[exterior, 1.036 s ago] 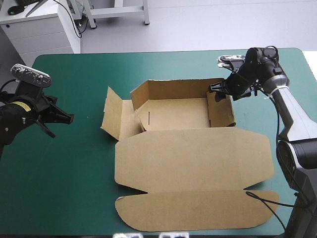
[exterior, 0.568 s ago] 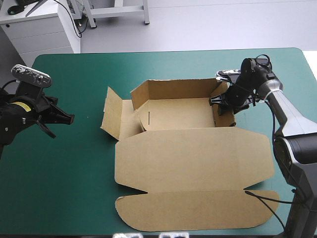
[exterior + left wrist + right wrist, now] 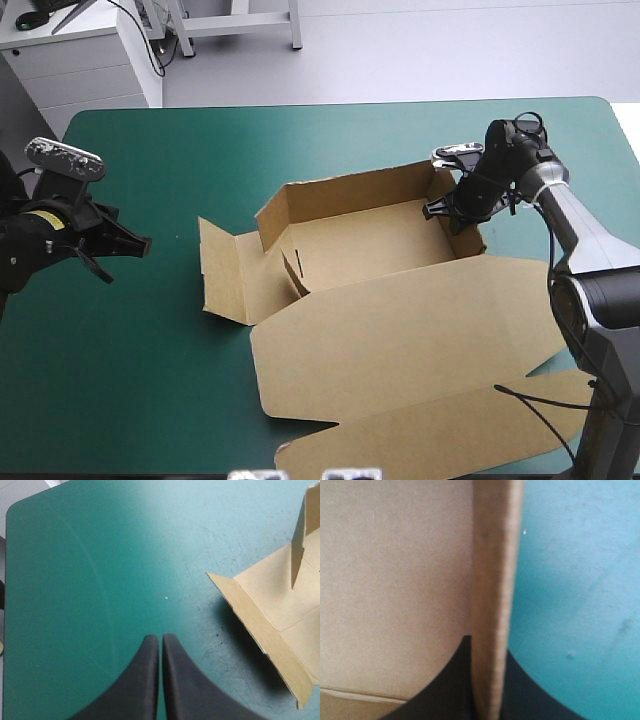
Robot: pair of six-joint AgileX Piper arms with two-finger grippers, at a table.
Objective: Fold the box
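The brown box point(image 3: 370, 250) lies in the middle of the teal-green table, its back and right walls raised and its left flap point(image 3: 225, 272) folded out, its outer part tilted up. My right gripper point(image 3: 450, 212) is shut on the box's right wall. In the right wrist view the wall's edge point(image 3: 492, 580) runs up between the black fingers of that gripper point(image 3: 487, 650). My left gripper point(image 3: 140, 243) hovers shut over the table's left part, well apart from the box. In the left wrist view the left gripper point(image 3: 161, 637) points at bare cover, with the box's left flap point(image 3: 270, 615) ahead and to one side.
The box's wide lid panel point(image 3: 400, 340) lies flat toward the near edge. Its tuck flap point(image 3: 430, 440) reaches the table's near right corner. Teal-green cover point(image 3: 150, 340) lies between the left gripper and the box.
The right gripper has shut on the box's right wall. The whole box has turned on the table, its lid swinging toward the near right corner. The left arm has barely moved.
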